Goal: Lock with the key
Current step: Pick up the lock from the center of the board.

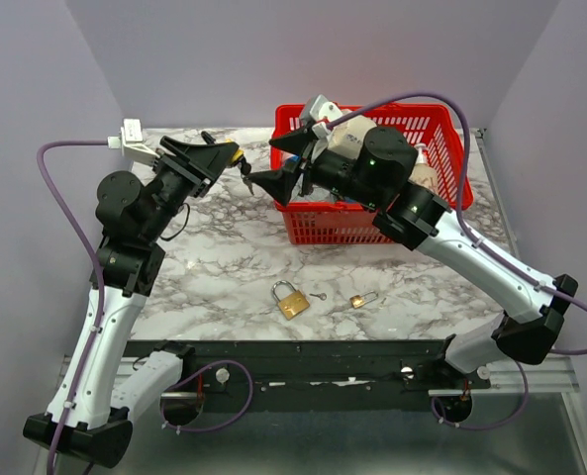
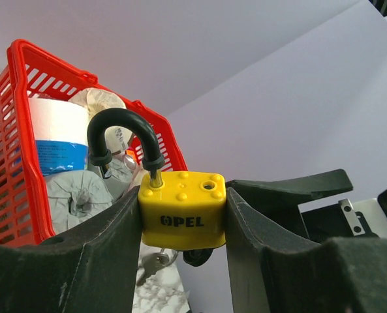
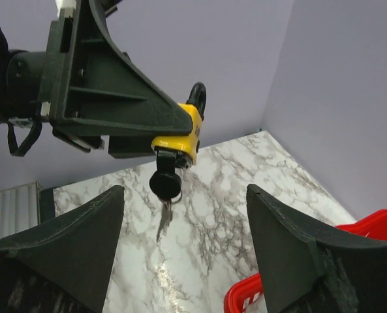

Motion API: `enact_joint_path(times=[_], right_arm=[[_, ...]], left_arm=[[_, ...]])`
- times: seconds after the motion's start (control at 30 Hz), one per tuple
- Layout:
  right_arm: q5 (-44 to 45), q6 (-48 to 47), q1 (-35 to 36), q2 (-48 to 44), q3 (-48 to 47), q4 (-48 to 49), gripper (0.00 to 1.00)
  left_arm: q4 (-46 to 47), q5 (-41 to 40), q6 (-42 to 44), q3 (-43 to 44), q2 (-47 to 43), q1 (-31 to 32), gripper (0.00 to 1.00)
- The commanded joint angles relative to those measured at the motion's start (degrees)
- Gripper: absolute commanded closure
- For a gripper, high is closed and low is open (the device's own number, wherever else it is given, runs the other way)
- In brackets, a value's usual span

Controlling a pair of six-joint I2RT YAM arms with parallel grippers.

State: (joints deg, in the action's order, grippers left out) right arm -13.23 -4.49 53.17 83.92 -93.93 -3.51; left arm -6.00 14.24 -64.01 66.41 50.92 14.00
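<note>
Left gripper (image 2: 183,199) pinches yellow padlock (image 2: 182,215) at 9 o'clock of red basket (image 1: 372,226), key (image 3: 165,184) stuck in its underside at 6. Right gripper (image 3: 185,190) gapes short of key, not touching; an off-centre grab could twist padlock loose.

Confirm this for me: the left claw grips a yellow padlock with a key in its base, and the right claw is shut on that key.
Wrong on one point: the right claw is open, fingers spread either side of the key without touching it; the right wrist view shows this. The left claw does grip the yellow padlock, key in its base.
</note>
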Motion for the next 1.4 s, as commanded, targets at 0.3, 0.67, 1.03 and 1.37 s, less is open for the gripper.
enact_joint_path(times=[0.3, 0.67, 1.03, 1.37], right_arm=[[6.82, -0.17, 2.03, 6.69, -6.88, 5.97, 0.28], [8.49, -2.54, 3.52, 9.24, -6.96, 6.76, 0.31], [10.07, -2.1, 3.87, 11.53, -8.11, 7.55, 0.37], [10.68, -2.01, 3.96, 13.11, -9.69, 8.52, 0.47]], left_arm=[[3.36, -1.23, -5.95, -0.76, -1.35, 0.15, 0.95], [1.96, -2.37, -8.24, -1.28, -1.43, 0.33, 0.94], [2.66, -1.94, -10.08, -1.81, -1.7, 0.5, 0.94], [1.87, -2.02, -11.23, -2.25, -1.96, 0.85, 0.94]])
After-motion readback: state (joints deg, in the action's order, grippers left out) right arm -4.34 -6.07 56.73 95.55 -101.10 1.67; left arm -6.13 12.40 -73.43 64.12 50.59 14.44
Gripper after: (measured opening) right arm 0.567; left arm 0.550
